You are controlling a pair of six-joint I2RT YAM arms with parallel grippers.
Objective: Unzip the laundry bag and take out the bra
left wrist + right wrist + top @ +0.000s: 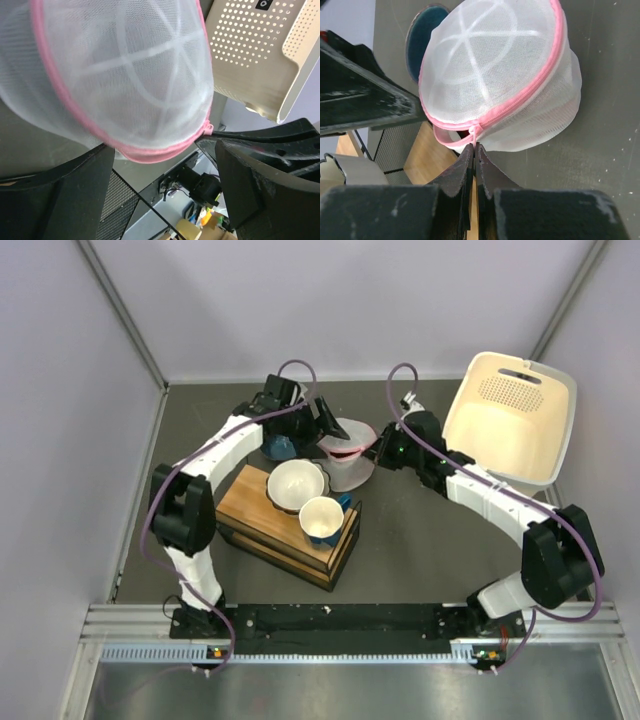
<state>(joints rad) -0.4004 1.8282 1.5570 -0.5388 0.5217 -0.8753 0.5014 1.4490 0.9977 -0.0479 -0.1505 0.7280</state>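
The laundry bag [347, 452] is a white mesh dome with pink zipper trim, lying on the dark table between my two grippers. It fills part of the left wrist view [120, 75] and the right wrist view [495, 70]. My right gripper [475, 146] is shut on the pink zipper pull [476, 131] at the bag's near edge; in the top view it [378, 448] is at the bag's right side. The zipper is parted a little there, and a dark red glimpse of the bra [463, 133] shows in the gap. My left gripper [160, 170] is open, its fingers spread wide at the bag's left side [325, 425].
A cream perforated basket [510, 415] leans at the back right. A wooden box [285, 530] sits in front of the bag, with a white bowl [295, 483] and a blue-and-white cup [322, 518] on it. A blue bowl [280, 447] stands under the left arm.
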